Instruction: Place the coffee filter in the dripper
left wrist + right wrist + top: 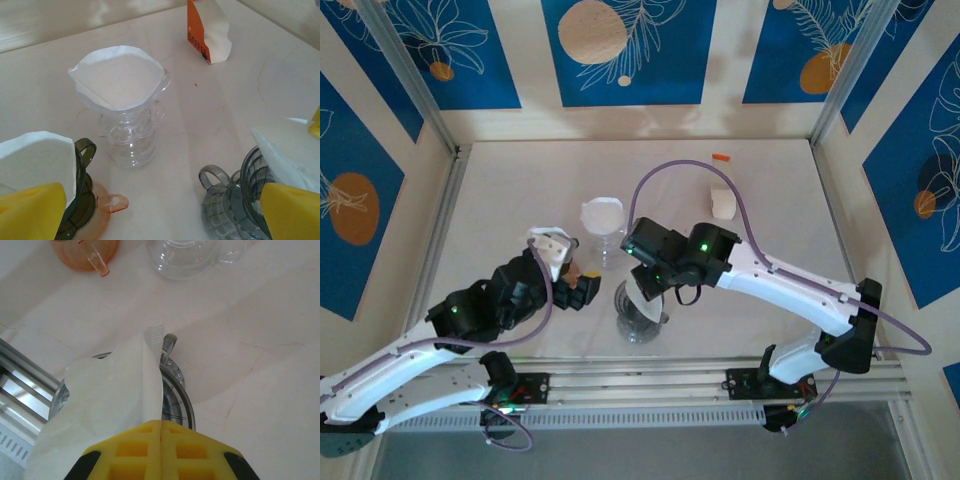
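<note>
Pinching the white paper coffee filter [107, 405] along its crimped seam, the right claw [161, 426] has its yellow fingers pressed flat together with the paper sandwiched between them.

The smoky grey ribbed dripper [176, 390] sits directly beneath that claw. In the right wrist view its rim curves out from under the paper toward 3 o'clock and its handle pokes out at 12. The filter's seam runs along the 6-to-12 line, straight away from the fingers. The loose body of the paper sags toward 9 o'clock, past the rim on that side.

From above, the right claw hangs just at 12 o'clock of the dripper. It is far nearer than the left claw [570, 275], which sits at about 10 o'clock, spread wide with nothing between its fingers. I judge the filter to be over the cone but not seated, needing to go down and a little toward 3 o'clock.

How deep the filter's point reaches is unclear, because the paper hides the cone's inside. In the left wrist view the grey dripper is cut off by the lower edge and a yellow finger. The clear plastic dripper [130, 135] and the dark green dripper [82, 185] on the surface [210, 115] already carry filters.
</note>
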You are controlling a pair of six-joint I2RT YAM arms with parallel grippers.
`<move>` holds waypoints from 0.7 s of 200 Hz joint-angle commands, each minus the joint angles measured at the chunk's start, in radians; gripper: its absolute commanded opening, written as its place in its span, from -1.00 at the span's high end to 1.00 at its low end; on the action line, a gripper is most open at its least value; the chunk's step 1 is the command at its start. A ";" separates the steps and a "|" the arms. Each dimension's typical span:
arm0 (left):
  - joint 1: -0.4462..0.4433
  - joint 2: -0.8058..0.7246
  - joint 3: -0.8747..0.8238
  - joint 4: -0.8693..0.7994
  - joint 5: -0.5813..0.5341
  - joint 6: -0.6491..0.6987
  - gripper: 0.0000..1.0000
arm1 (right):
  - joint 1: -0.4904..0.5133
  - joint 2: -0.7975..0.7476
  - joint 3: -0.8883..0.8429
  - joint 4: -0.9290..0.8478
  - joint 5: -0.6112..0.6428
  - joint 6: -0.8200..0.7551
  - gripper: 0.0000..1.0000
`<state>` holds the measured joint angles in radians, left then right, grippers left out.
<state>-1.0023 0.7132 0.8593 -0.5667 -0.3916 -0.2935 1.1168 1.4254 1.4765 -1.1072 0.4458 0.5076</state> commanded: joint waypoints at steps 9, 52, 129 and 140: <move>0.011 0.008 0.020 0.055 0.045 -0.030 -0.99 | -0.003 -0.035 -0.061 0.098 -0.002 -0.010 1.00; 0.020 0.054 0.035 0.057 0.120 -0.056 -0.91 | -0.003 -0.027 -0.081 0.127 0.008 -0.022 1.00; 0.065 0.114 0.038 0.088 0.279 -0.110 -0.69 | 0.004 -0.046 -0.141 0.160 0.046 -0.040 1.00; 0.068 0.125 0.038 0.085 0.300 -0.114 -0.64 | 0.010 -0.050 -0.152 0.157 0.055 -0.037 1.00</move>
<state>-0.9527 0.8227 0.8635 -0.5003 -0.1619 -0.3851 1.1137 1.4021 1.3495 -0.9524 0.4675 0.4801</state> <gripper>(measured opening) 0.840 0.054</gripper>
